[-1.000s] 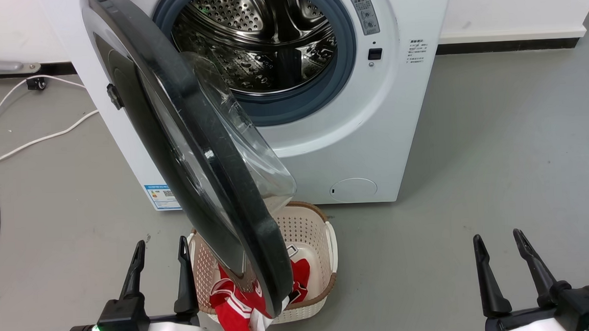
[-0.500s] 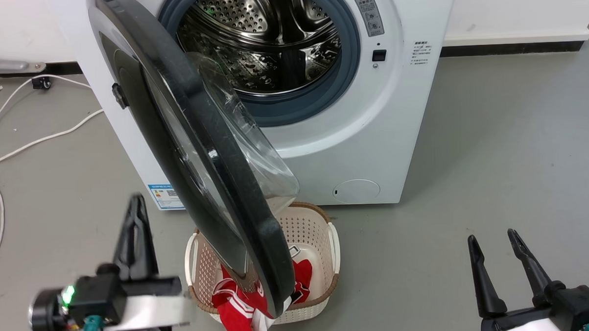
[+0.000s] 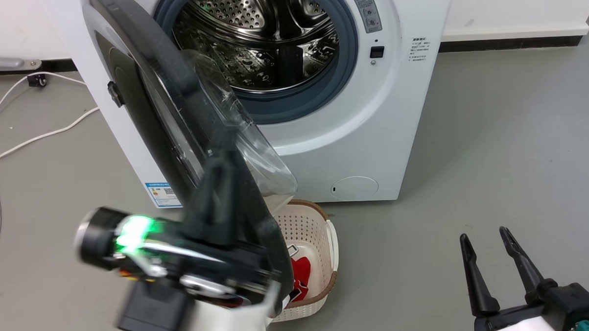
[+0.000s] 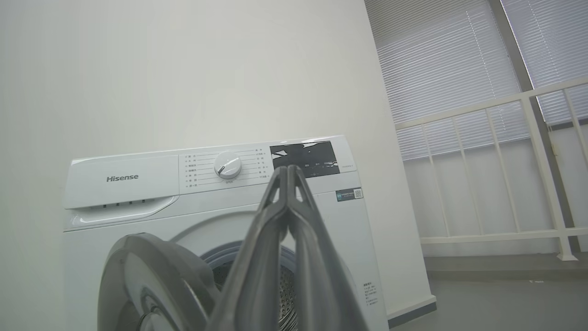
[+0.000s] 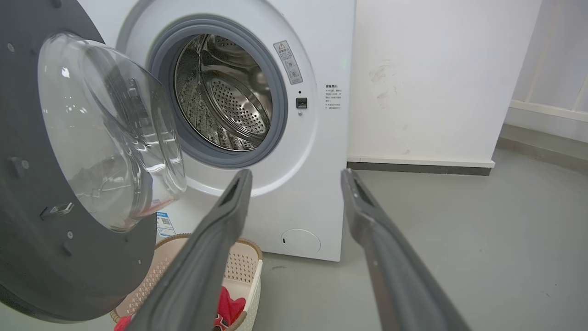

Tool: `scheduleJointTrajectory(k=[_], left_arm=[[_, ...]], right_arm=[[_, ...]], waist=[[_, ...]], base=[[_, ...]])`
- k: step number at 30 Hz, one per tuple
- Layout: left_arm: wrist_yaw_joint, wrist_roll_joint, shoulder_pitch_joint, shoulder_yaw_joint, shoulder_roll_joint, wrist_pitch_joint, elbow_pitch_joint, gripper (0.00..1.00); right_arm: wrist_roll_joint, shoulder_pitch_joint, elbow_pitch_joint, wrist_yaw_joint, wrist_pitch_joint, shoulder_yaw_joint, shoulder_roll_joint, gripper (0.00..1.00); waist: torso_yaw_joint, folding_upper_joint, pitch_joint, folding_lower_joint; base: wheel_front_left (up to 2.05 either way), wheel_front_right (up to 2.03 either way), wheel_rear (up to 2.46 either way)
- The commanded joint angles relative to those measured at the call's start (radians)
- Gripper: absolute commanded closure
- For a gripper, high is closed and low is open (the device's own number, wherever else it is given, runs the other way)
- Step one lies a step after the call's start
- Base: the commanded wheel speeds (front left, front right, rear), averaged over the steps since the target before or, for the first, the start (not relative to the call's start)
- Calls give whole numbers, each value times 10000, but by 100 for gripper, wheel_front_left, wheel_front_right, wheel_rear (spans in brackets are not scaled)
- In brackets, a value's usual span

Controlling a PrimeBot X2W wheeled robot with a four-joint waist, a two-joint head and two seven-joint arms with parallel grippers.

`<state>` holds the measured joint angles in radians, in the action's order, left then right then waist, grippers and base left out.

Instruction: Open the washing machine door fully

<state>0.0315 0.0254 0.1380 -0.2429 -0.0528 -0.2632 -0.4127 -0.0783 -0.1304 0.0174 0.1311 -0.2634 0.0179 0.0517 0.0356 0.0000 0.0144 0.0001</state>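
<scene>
Near the half-open door (image 3: 145, 112), left end effector (image 4: 288, 169) is pinched together, right end effector (image 3: 483, 233) spread wide; left wrist view adds the dial (image 4: 227, 164).

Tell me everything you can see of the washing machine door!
The washing machine door is a big round disc, glossy black outside, dull dark grey inside, with a clear domed glass bowl bulging from its middle. It stands upright, swung about halfway open, hinged at the head view's left, over a pale basket. The blurred left tool is in front of its edge; touching or not, I cannot tell.
</scene>
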Motion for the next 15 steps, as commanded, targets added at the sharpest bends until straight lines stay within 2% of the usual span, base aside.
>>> scheduleJointTrajectory(k=[1,7,8,15], left_arm=[[111,67,181,-574,-4,-24,-147,100],[277,-26,440,-2481,14,-24,-58,100],[277,-26,440,-2481,14,-24,-58,100],[491,-35,292,-4128,19,-24,603,100]], right_arm=[[51,138,-35,-6,-18,63,-26,0],[31,201,-49,-5,-19,185,-26,0],[31,201,-49,-5,-19,185,-26,0],[73,227,-80,-5,-19,271,-26,0]], waist=[[-28,0,-5,-1],[-84,0,-22,-1],[-84,0,-22,-1],[-108,0,-52,-1]], base=[[0,0,0],[0,0,0],[0,0,0],[0,0,0]])
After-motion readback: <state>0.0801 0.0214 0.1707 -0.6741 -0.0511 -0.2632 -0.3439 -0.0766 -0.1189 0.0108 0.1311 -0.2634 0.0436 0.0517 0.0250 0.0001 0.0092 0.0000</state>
